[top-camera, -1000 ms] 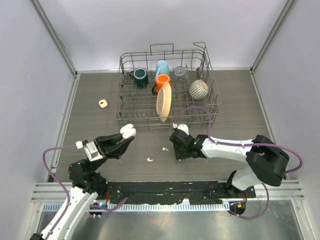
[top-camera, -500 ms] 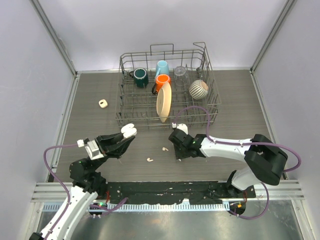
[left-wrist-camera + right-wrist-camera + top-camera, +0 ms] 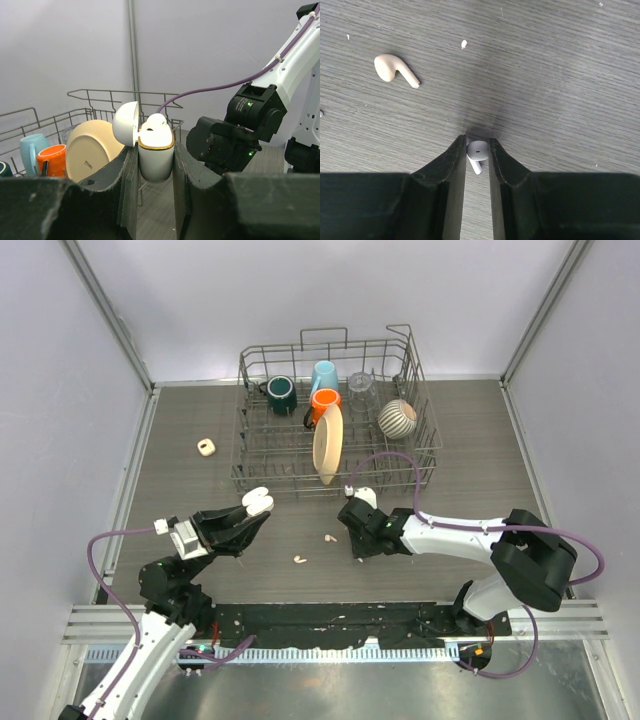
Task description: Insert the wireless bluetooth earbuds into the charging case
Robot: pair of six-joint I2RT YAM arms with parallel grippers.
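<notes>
The right gripper (image 3: 477, 142) has squeezed in since a second ago. Now its jaws stand narrow, pinching a white earbud (image 3: 478, 150) right down at the table (image 3: 560, 75). A cream earbud (image 3: 395, 70) lies loose nearby on the wood, and another loose earbud (image 3: 299, 560) sits nearer the arm bases. On the other side, the left gripper (image 3: 155, 152) has barely budged and is clamped on the open case (image 3: 156, 165). The lid (image 3: 125, 124) is flipped back and a seated earbud (image 3: 158, 120) shows inside. The case is held up, short of the dish rack (image 3: 340, 440).
</notes>
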